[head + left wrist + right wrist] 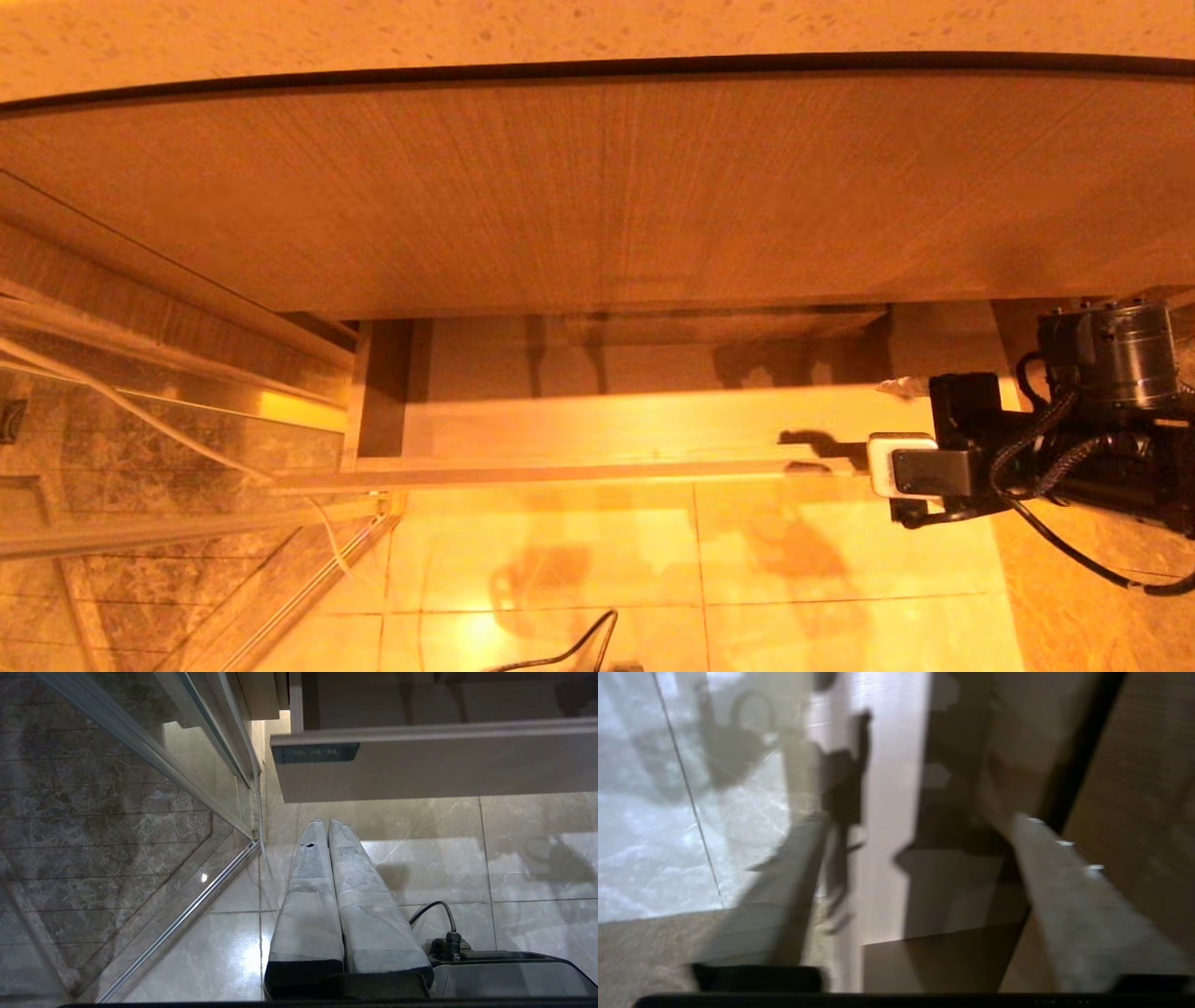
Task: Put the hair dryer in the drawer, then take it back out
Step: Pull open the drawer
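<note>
Head view: right pincer (904, 439) over drawer (597, 439) corner.

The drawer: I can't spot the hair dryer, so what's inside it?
The drawer shows only pale bare floor, shadows and a wooden box-like compartment at the back. Its right end is covered by the right gripper; nothing there can be confirmed.

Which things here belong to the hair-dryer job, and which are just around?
Job: drawer, pulled open; right gripper, open at its right end. Hair dryer not in view.
Bystanders: left gripper, parked; glass partition; white cable; tiled floor.
</note>
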You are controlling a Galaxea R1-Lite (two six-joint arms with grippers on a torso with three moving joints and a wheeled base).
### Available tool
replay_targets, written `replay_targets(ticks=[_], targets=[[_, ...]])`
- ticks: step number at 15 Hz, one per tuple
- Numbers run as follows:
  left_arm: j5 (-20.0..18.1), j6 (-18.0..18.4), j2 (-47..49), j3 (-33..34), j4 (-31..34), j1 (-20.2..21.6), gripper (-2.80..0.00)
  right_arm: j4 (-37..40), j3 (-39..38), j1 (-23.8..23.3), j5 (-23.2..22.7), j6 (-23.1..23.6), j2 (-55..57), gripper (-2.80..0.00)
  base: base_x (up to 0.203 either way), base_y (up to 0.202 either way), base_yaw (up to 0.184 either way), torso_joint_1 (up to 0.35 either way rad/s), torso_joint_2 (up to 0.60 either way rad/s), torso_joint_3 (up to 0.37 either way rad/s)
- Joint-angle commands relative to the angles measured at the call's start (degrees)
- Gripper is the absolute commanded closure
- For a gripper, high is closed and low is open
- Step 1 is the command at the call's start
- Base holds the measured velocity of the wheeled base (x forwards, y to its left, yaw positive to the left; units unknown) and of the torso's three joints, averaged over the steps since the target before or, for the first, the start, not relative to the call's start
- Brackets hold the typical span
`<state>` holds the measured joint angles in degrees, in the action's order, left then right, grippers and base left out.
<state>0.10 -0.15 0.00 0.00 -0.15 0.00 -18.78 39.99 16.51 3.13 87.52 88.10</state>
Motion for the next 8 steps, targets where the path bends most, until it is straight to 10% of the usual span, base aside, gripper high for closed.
replay_targets(ticks=[1, 8], targets=[[-0.01, -0.03, 0.0, 0.0, -0.03, 0.0, 0.0, -0.19, -0.38, 0.24, 0.03, 0.39, -2.33, 0.0, 0.0, 0.0, 0.0, 0.0, 0.0, 0.0], [-0.01, -0.03, 0.0, 0.0, -0.03, 0.0, 0.0, 1.9, -2.95, 0.49, -2.09, 0.53, -15.07, 0.0, 0.0, 0.0, 0.0, 0.0, 0.0, 0.0]])
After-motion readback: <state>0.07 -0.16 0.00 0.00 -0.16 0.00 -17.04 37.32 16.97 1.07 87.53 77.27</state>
